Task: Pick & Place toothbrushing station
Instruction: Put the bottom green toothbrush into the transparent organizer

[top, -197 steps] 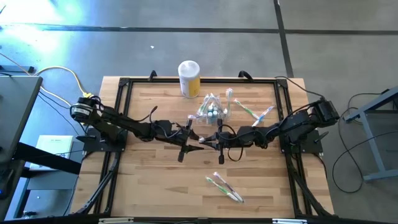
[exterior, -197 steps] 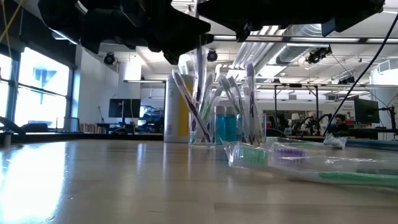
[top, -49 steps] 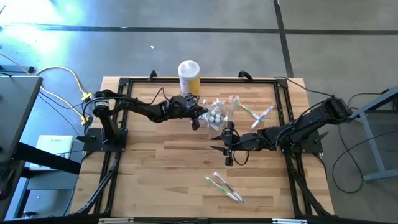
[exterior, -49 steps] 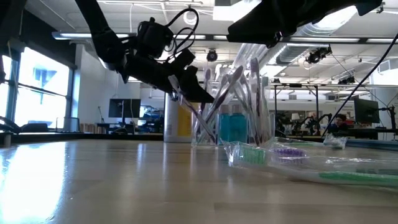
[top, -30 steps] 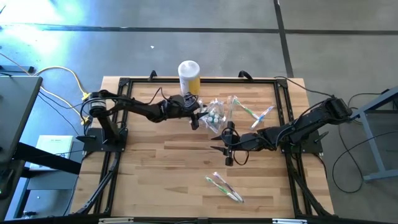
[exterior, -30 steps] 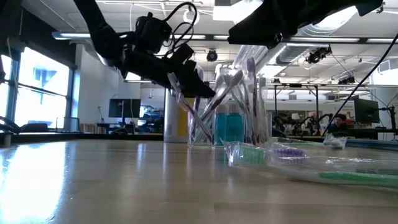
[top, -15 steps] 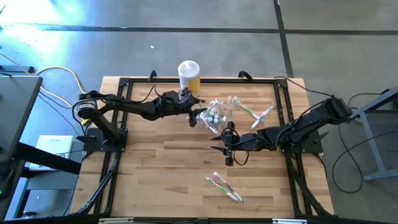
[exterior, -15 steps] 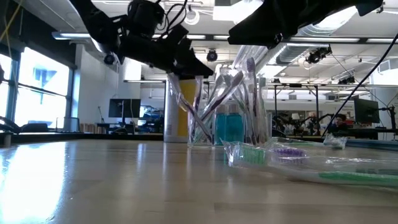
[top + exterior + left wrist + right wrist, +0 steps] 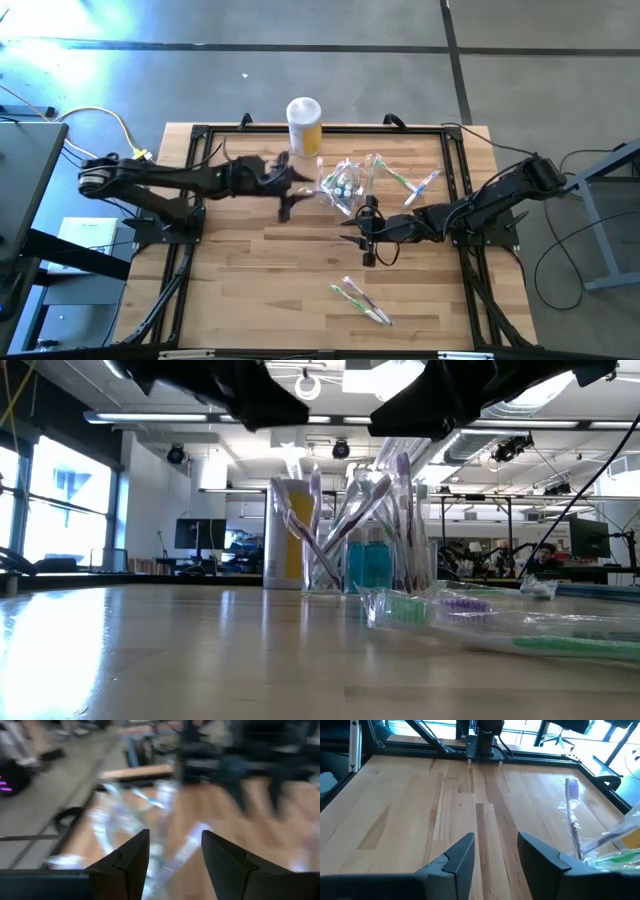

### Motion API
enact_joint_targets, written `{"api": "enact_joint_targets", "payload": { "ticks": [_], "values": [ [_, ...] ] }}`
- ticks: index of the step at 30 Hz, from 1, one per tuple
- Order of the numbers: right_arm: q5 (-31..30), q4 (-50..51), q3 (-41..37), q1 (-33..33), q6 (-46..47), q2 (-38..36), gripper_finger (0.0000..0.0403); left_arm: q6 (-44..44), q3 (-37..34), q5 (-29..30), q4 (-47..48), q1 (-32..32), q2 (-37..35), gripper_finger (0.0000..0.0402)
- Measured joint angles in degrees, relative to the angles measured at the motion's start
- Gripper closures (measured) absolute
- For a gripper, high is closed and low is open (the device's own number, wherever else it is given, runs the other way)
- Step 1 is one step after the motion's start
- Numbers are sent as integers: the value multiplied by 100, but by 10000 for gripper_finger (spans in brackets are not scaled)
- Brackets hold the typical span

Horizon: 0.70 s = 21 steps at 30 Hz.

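Table (image 9: 260, 280) looks like pale wood planks, smooth, slight sheen at low angle. Framed by black matt metal rails (image 9: 190, 170). Toothbrushing station (image 9: 370, 530) clear glossy plastic, see-through, holding plastic brushes plus something blue. Yellow canister (image 9: 304, 128) plastic-looking, smooth white lid. Wrapped toothbrushes (image 9: 362, 302) in crinkly shiny clear film. Both pincers, left pincer (image 9: 172, 857) and right pincer (image 9: 495, 855), dark matt plastic, faceted.

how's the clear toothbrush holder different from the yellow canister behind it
The toothbrushing station is see-through plastic; the yellow canister is opaque, with a white lid. The station is open-topped with toothbrushes leaning out of it, while the canister is closed. In the high view, the canister sits nearer the table's far edge and the station nearer the middle. Both stand upright on the wooden table, and no gripper holds either.
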<state>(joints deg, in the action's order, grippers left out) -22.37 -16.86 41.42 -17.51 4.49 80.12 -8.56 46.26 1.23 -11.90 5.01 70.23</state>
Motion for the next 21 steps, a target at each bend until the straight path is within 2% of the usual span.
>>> {"api": "enact_joint_targets", "payload": {
  "ticks": [4,8,11,14,19,21],
  "values": [
    [1,0,-1,-1,16,0,261,126,0,-95,821,-772,-349,226],
    [0,-34,-1,-1,22,0,261,128,-2,-376,1333,-1584,-227,226],
    [0,-86,-1,-1,22,0,261,-38,-6,-372,1249,-2078,177,226],
    [0,-153,-1,-1,-4,-2,261,-470,4,-367,712,-2391,686,226],
    [0,-195,-1,-1,-44,-4,261,-833,-4,-371,22,-2489,1538,226],
    [0,-191,-1,-1,-122,-4,261,-972,-7,-561,-341,-2452,1828,226]
  ]
}}
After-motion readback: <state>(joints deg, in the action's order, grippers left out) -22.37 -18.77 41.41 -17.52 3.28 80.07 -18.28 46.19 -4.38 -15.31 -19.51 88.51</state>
